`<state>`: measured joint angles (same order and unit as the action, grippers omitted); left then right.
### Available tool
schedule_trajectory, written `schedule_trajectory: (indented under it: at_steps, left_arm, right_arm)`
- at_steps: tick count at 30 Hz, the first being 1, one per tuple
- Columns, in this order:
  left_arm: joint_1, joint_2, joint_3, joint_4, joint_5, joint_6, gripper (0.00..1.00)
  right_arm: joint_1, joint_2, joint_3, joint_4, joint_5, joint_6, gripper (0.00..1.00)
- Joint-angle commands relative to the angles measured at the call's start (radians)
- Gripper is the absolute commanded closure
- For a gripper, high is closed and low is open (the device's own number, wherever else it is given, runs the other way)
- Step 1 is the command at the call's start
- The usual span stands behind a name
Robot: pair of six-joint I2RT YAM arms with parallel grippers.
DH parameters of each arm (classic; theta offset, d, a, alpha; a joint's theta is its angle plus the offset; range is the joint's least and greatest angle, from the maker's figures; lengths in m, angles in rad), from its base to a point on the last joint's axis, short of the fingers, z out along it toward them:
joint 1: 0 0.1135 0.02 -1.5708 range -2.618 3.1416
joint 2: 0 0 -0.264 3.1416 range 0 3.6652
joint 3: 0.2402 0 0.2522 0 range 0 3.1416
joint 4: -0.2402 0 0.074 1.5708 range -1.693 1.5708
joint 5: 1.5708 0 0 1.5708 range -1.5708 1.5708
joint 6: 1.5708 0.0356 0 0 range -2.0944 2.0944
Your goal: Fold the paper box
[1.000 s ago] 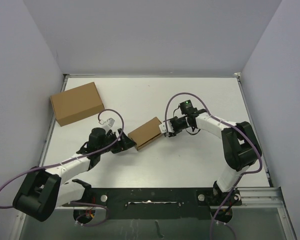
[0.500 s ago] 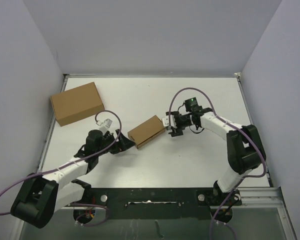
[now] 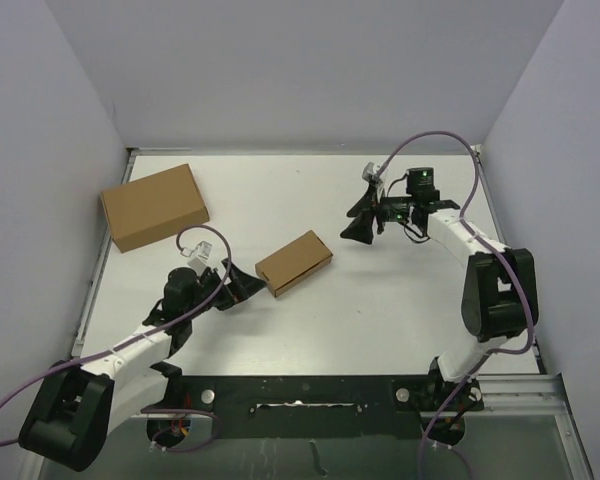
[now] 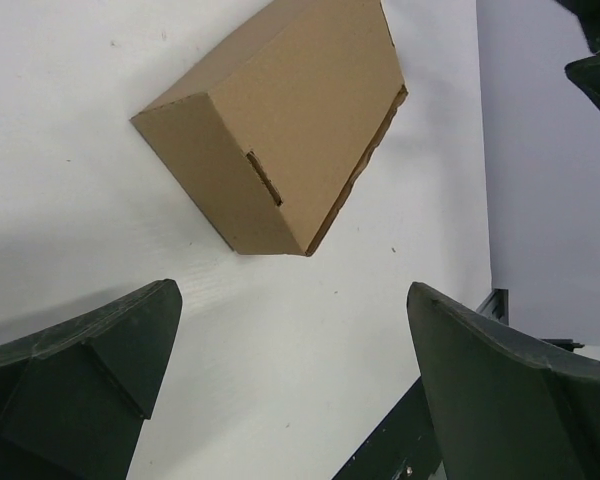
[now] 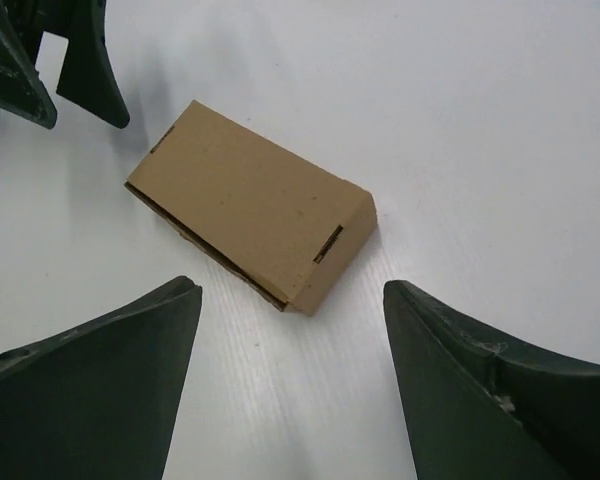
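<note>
Paper box (image 3: 294, 263) folded shut, flat on surface (image 3: 280, 195), untouched. Left tool (image 3: 237, 285) wide open, empty, near box. Right tool (image 3: 358, 222) open, empty, farther off.

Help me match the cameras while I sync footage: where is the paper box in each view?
Top external: paper box just left of centre.
Left wrist: paper box upper centre.
Right wrist: paper box centre-left.
Shared landmark: open left gripper beside the box's end; it fills the top-left corner in the right wrist view.
</note>
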<state>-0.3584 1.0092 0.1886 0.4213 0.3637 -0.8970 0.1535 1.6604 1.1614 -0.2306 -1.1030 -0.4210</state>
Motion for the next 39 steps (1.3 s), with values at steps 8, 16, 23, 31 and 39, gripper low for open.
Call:
schedule_trajectory:
  at_steps: [8,16,23,31,39]
  left_arm:
    - [0.012,0.038,-0.032,0.162,-0.003,-0.066,0.05]
    - [0.016,0.097,-0.032,0.181,-0.009,-0.094,0.07]
    - [0.015,0.138,-0.039,0.213,-0.028,-0.123,0.06]
    - [0.016,0.230,-0.023,0.255,-0.052,-0.167,0.07]
    - [-0.001,0.402,0.009,0.460,-0.036,-0.228,0.05]
  right_arm:
    - [0.009,0.208,0.054,0.069,0.019,0.452,0.24]
    - [0.039,0.349,0.144,-0.028,0.007,0.450,0.25]
    - [0.058,0.405,0.169,-0.030,-0.021,0.490,0.39]
    - [0.044,0.470,0.183,-0.067,-0.039,0.510,0.64]
    - [0.001,0.519,0.164,-0.057,-0.064,0.548,0.76]
